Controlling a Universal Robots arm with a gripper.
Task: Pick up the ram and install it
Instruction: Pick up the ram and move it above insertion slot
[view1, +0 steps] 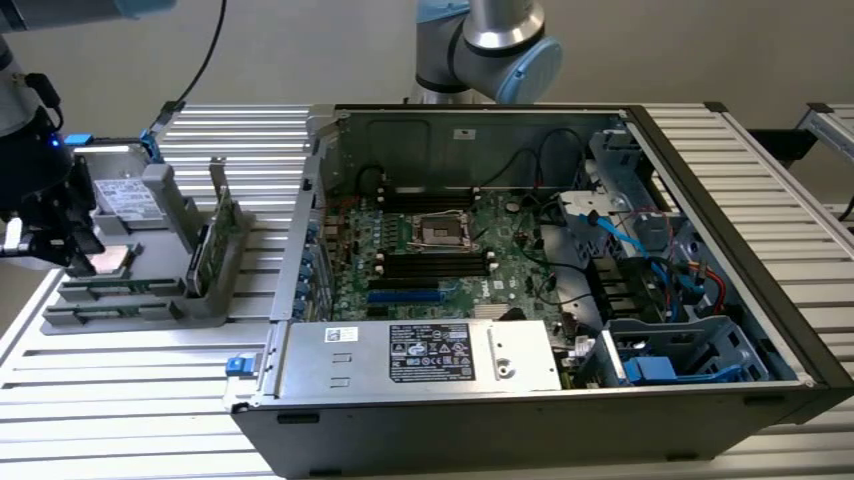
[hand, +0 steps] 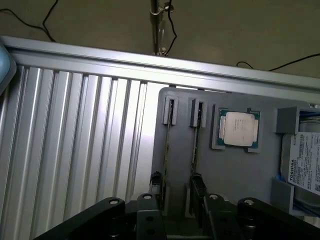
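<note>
Two slim ram sticks stand on edge in the slots of a grey holder (hand: 220, 170); one ram stick (hand: 167, 142) is beside the other (hand: 194, 147). In the exterior view the ram slots (view1: 118, 290) lie at the near end of that holder, at the exterior view's left. My gripper (hand: 176, 186) hovers over the near ends of the sticks, open, with one dark fingertip (hand: 156, 181) on each side and nothing held. The exterior view has the gripper (view1: 54, 245) just above the holder. The open computer case (view1: 747, 330) holds the motherboard (view1: 447, 235) with black memory slots (view1: 427, 262).
On the holder sit a square silver processor (hand: 239, 129) and a Toshiba hard drive (hand: 305, 167). A taller green card (view1: 214, 245) stands upright on the holder's side nearest the case. The ribbed metal table (view1: 147, 360) runs under everything, and the arm's base (view1: 481, 45) rises behind the case.
</note>
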